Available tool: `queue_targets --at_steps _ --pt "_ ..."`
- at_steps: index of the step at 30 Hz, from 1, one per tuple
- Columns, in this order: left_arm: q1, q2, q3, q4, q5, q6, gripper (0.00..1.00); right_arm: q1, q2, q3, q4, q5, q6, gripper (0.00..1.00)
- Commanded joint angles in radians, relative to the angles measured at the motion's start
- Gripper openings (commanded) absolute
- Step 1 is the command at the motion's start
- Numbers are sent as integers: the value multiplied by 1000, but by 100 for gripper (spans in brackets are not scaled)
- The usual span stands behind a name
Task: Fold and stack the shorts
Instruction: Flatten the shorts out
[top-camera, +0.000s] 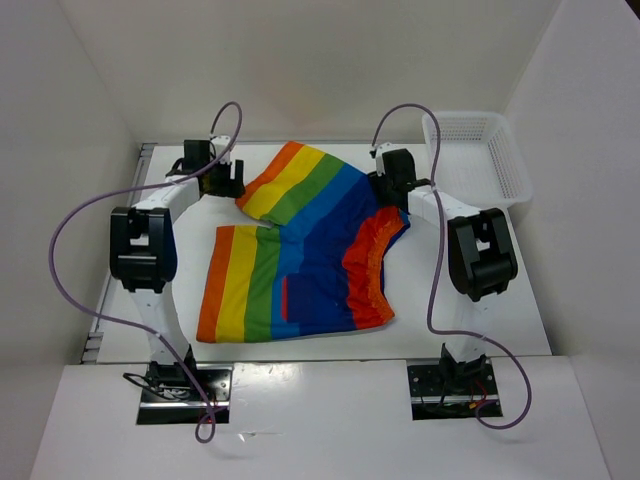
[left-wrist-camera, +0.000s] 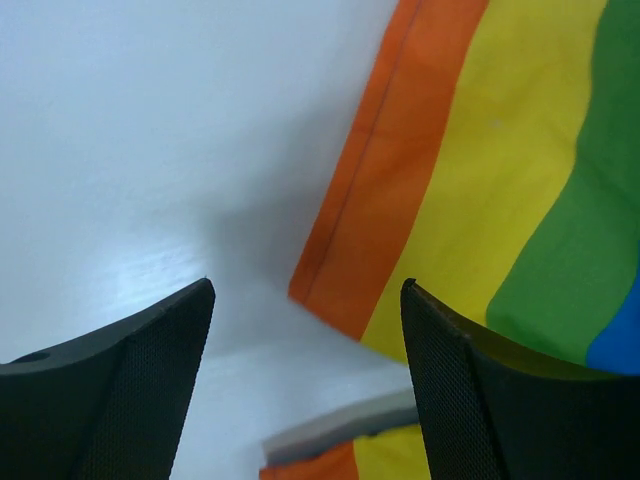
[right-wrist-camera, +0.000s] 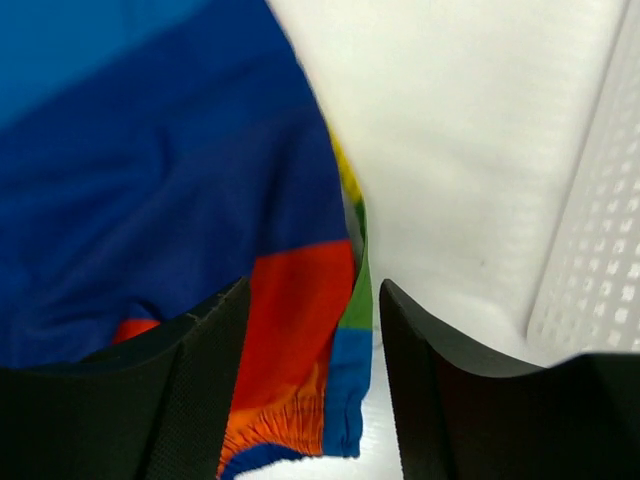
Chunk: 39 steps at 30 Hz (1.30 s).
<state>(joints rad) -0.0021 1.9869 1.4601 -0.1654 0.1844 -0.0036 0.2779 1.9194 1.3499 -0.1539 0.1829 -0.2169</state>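
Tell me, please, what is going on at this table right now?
Two robot arms are working on a pair of rainbow-striped shorts that lies spread on the table, with the waistband toward the right arm. The left gripper sits at the far leg's orange hem and the right gripper at the far edge near the waistband. Both are open and neither holds cloth. A white mesh basket stands at the far right.

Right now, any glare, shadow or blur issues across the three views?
Top external: even light, the rainbow-striped cloth shorts crisp. Left wrist: a dark shadow on the white table beside the shorts' orange hem, a pale glare patch left of it. Right wrist: the cloth is soft-focused, the white plastic mesh basket at right blurred.
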Motion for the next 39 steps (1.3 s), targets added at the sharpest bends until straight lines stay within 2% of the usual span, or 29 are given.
queue_targets --at_steps 1,4,5,12,19,20,21,25,30,34,35,37,38,39 --pt "-9 90 115 -19 165 4 82 9 -66 -50 22 -8 -70 61" --pt "-9 157 196 -88 222 4 82 0 -66 -69 36 3 -93 61" --pt "-9 173 209 -104 211 4 80 -14 -66 -69 36 3 -93 61" --pt "-9 194 169 -215 198 4 70 -25 -57 -96 25 -20 -114 67" --pt "-18 207 126 -244 193 4 36 -25 -66 -153 25 -7 -134 70" --pt "-18 207 126 -244 193 4 28 -34 -66 -153 25 -17 -145 71" --pt "-18 193 117 -244 170 4 14 -34 -66 -164 25 -28 -145 72" --pt "28 142 71 -255 93 4 0 -34 -66 -182 37 -37 -171 74" --pt "80 44 -42 -324 32 4 0 -43 -20 -132 37 -69 -162 74" --pt "57 -36 -139 -368 32 4 1 -43 13 -98 -6 -146 -162 72" --pt "57 -45 -170 -368 32 4 5 -43 30 -84 -24 -161 -162 69" --pt "44 -59 -170 -378 32 4 41 -43 43 -75 -38 -192 -176 56" --pt "44 -59 -161 -378 32 4 50 -43 53 -66 -48 -192 -185 51" --pt "44 -59 -147 -369 32 4 54 -43 53 -66 -49 -204 -202 47"
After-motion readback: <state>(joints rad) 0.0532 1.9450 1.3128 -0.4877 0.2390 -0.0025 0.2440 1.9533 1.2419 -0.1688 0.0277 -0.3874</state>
